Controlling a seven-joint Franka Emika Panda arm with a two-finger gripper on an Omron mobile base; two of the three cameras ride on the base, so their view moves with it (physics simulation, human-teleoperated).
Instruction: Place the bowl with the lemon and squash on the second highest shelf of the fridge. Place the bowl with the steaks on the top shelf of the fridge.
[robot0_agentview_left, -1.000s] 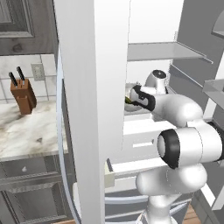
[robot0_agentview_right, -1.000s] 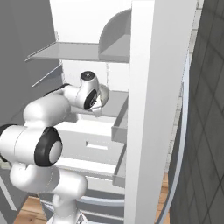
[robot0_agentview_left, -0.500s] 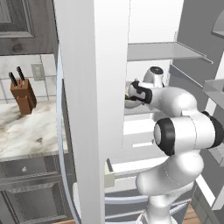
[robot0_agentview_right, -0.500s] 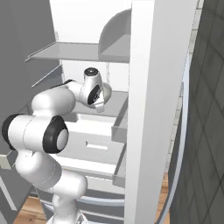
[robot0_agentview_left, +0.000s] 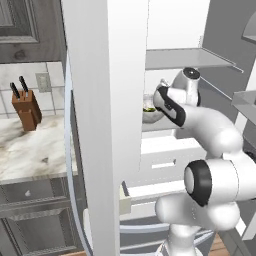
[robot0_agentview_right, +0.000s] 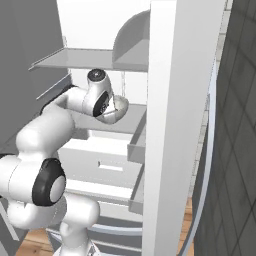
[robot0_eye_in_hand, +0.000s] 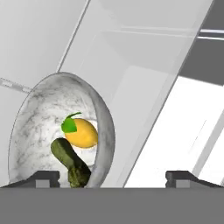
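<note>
- Inside the open fridge (robot0_agentview_left: 115, 100), on a shelf (robot0_agentview_right: 117, 122) below the top shelf (robot0_agentview_left: 185, 57) — a marbled grey bowl (robot0_eye_in_hand: 61, 131) with a lemon (robot0_eye_in_hand: 81, 132) and a dark green squash (robot0_eye_in_hand: 72, 164) in it.
- Left base view: bowl (robot0_agentview_left: 151, 114) sits on that shelf just behind the fridge's front wall, part hidden by the arm's wrist; a bit of green shows over its rim.
- Right base view: bowl (robot0_agentview_right: 114, 109) right by the wrist, resting on the shelf.
- Hand view: gripper (robot0_eye_in_hand: 113, 177) has its jaws spread wide — one dark tip sits low at the left, in front of the bowl's near side, the other far off to the right past the shelf's edge. Nothing is pinched between them; bowl's right rim falls inside the gap.
- White drawers (robot0_agentview_right: 107, 162) stand under the shelf.
- Left of the fridge: marble counter (robot0_agentview_left: 35, 150) with a wooden knife block (robot0_agentview_left: 28, 107) against the tiled wall.
</note>
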